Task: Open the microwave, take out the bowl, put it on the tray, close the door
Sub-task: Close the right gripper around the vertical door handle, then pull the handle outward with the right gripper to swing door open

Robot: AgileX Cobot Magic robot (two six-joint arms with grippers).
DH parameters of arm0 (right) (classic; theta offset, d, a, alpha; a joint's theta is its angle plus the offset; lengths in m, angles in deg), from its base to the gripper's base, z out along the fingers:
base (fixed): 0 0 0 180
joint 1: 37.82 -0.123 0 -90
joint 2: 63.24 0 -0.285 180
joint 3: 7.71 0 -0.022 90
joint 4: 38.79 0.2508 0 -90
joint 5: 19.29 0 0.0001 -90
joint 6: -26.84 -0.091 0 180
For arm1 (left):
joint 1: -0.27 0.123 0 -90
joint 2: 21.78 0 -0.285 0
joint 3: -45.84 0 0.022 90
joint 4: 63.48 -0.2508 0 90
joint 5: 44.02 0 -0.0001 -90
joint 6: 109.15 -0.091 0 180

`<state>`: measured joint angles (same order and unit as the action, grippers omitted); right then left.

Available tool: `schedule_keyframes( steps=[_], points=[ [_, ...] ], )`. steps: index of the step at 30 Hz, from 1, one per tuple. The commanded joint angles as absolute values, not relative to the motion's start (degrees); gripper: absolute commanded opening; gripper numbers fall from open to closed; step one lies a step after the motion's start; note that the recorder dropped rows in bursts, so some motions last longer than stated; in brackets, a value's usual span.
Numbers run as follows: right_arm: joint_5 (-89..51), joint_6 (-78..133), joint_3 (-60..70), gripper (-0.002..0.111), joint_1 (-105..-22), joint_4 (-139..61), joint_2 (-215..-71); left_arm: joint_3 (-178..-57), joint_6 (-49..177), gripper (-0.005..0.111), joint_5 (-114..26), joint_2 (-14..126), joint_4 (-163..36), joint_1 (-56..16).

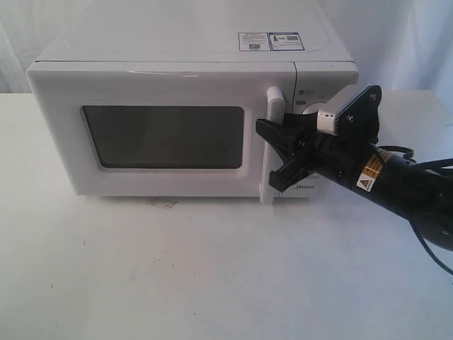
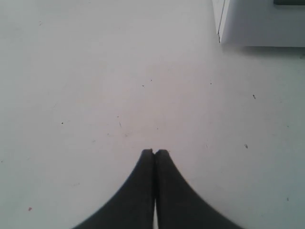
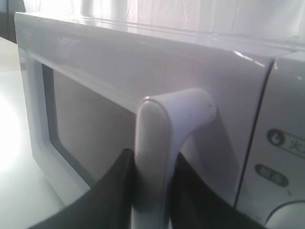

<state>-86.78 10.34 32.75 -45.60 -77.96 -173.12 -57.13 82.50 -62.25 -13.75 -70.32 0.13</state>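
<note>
The white microwave (image 1: 191, 42) stands on the table with its door (image 1: 163, 85) closed; I see it close up in the right wrist view too (image 3: 143, 57). My right gripper (image 1: 269, 156) reaches in from the right and is shut on the door's vertical white handle (image 1: 272, 106). In the right wrist view the handle (image 3: 157, 124) sits squeezed between the two black fingers of the gripper (image 3: 152, 160). My left gripper (image 2: 154, 151) is shut on nothing, over bare table. The bowl is hidden and the tray is out of view.
The knob panel (image 1: 315, 78) lies just right of the handle, one knob (image 1: 327, 117) partly behind my right wrist. A lower corner of the microwave (image 2: 257, 24) shows in the left wrist view. The white table (image 1: 212, 269) spreads in front.
</note>
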Motion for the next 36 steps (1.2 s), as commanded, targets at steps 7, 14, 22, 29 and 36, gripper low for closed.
schedule_keyframes(
  steps=[7,14,22,29,36],
  points=[
    [-89.3,5.3,32.1,0.0,-45.8,-91.9,-169.3,-56.9,82.6,0.0,-63.1,-14.0,-69.9,0.2],
    [-89.3,4.5,33.0,0.0,-45.8,-94.8,-169.3,-56.9,82.6,0.0,-63.1,-14.0,-69.9,0.2],
    [-89.3,4.5,33.0,0.0,-48.6,-95.6,-169.3,-56.9,82.6,0.0,-63.1,-14.0,-69.9,0.2],
    [-89.3,4.2,33.0,0.0,-49.8,-96.7,-169.3,-56.9,82.6,0.0,-63.1,-14.0,-69.9,0.2],
    [-89.3,2.8,33.0,0.0,-49.8,-100.2,-168.8,-56.9,82.6,0.0,-63.1,-14.0,-69.9,0.2]
  ],
)
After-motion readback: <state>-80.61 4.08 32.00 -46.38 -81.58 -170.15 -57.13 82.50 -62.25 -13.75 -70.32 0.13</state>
